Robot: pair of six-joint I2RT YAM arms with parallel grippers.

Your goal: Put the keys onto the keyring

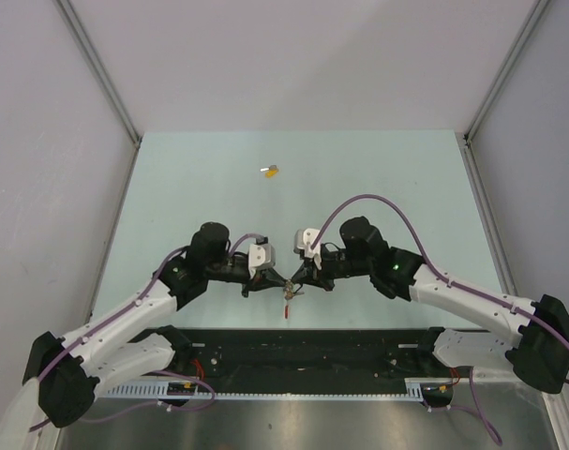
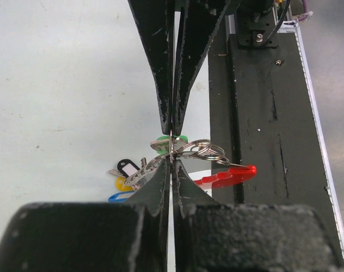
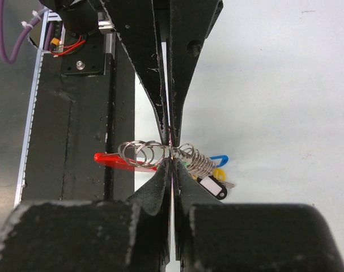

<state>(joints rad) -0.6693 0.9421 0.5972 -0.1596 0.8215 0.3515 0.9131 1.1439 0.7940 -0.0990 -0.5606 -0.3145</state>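
The keyring [image 1: 288, 298] hangs between both grippers above the table's near edge. In the left wrist view it shows silver rings [image 2: 203, 151], a red band [image 2: 231, 175] and black, yellow and blue tags. My left gripper [image 2: 172, 164] is shut on a ring of it. My right gripper [image 3: 172, 163] is shut tip to tip against the left, on the green-headed key [image 2: 180, 138] at the rings [image 3: 140, 153]. A wire coil [image 3: 201, 161] hangs beside them. The yellow-headed key [image 1: 271, 171] lies alone far back on the table.
The black base rail [image 1: 303, 347] runs along the near edge, right below the grippers. Purple cables [image 1: 378, 202] loop over the arms. Grey walls close the table [image 1: 378, 169] on the left, right and back.
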